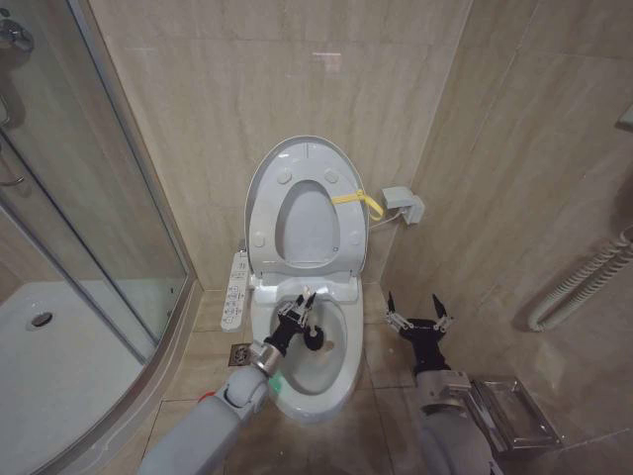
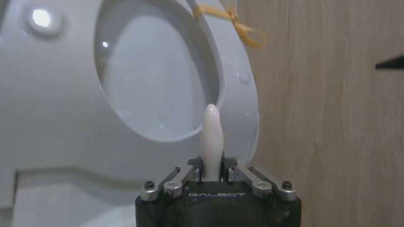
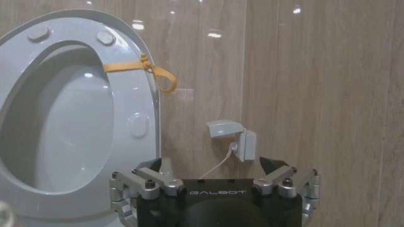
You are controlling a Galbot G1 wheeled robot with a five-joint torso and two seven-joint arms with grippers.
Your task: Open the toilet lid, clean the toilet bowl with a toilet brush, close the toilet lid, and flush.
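The left gripper [image 1: 300, 315] clenches the toilet brush [image 1: 314, 338] inside the toilet bowl [image 1: 331, 381], toilet lid [image 1: 259, 188] raised; the right gripper [image 1: 417, 322] hangs released beside the bowl's right rim — a thin handle could twist loose under scrubbing pressure.

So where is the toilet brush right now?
In the head view, the toilet brush is inside the toilet bowl, left of centre, its handle held by the left hand.

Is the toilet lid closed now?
No, the lid stands upright against the wall with the seat ring, leaving the bowl open.
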